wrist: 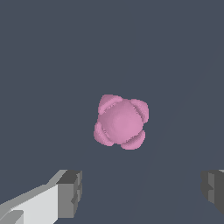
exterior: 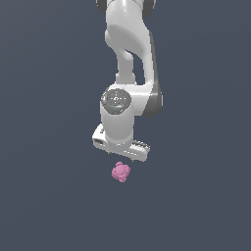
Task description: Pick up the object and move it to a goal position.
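The object [exterior: 120, 171] is a small pink knobbly blob lying on the dark grey floor, just below the white hand of my gripper [exterior: 121, 149] in the exterior view. In the wrist view the object [wrist: 120, 121] sits centred ahead of my gripper [wrist: 142, 192]. Its two grey fingertips [wrist: 70, 194] stand far apart with nothing between them, so it is open. The blob lies beyond the fingertips, apart from both. The exterior view hides the fingers behind the hand.
The white arm [exterior: 130, 59] rises from the hand toward the upper edge of the exterior view. Plain dark grey ground surrounds the blob on all sides.
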You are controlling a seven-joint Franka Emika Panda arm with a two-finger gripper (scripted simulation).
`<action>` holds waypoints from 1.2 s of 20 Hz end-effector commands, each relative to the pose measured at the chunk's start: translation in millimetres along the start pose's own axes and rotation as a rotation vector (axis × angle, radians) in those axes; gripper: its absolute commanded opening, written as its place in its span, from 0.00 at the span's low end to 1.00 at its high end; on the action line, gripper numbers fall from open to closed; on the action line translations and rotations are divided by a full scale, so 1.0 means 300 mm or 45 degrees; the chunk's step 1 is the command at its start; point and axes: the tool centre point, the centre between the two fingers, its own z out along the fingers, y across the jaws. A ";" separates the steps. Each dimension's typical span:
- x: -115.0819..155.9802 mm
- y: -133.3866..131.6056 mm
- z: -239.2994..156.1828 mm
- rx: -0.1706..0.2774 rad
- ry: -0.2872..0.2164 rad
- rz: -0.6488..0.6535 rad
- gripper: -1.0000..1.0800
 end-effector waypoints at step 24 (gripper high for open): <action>0.109 -0.028 0.194 -0.015 -0.004 0.239 0.96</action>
